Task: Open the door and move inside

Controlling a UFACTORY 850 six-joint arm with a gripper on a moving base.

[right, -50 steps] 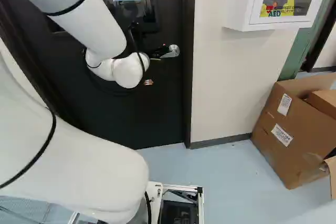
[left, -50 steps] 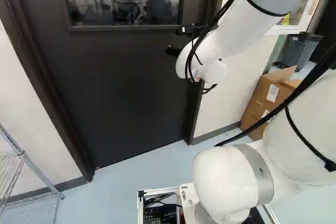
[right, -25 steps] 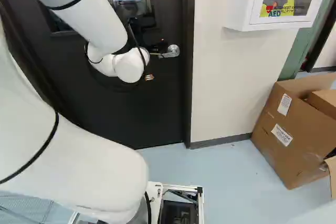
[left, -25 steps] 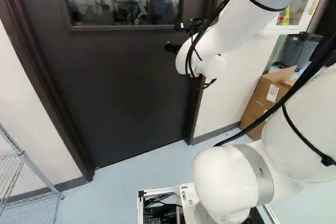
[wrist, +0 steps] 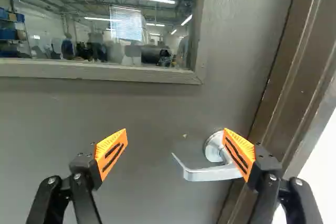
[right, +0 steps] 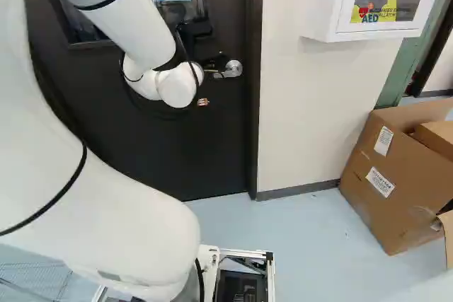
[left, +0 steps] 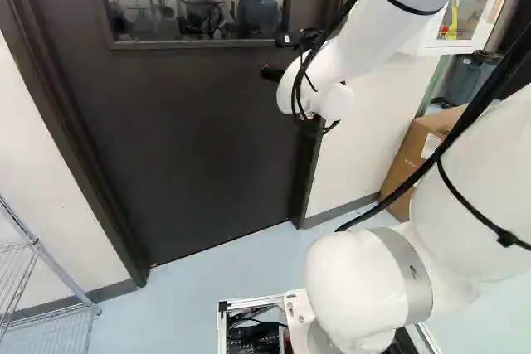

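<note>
Arm [left: 377, 22]: since the earlier frame, it is shifting a little against the joint [left: 319, 336] at its foot, and its wrist [right: 177, 88] is rising slightly.
Base [left: 249, 302]: it is keeping still, and the boxes [right: 396, 182] are staying where they were.
Door [left: 191, 138]: it is standing shut, so you are probably just getting ready to open it.
Claw [wrist: 176, 135]: its two orange pads [wrist: 111, 153] are standing wide apart, and it is pinching nothing.
Handle [wrist: 207, 174]: it is sitting on the door ahead of the claw, a bit to the floor side of the tips. It is lying closer to the pad by the door frame [wrist: 294, 77] than to the other one.
Handle's long way: it is running sideways, from the round plate [wrist: 211, 148] toward the middle of the door. The claw is opening along nearly that same line, not across it.
Round plate: it is hiding partly behind the pad by the door frame, and you are not seeing whether they are touching.
Next move: you are probably needing to bring the claw over the loose end and push it down, or turn the claw before pinching.
Watch out: if you are going straight ahead, that near pad is maybe bumping the round plate.
</note>
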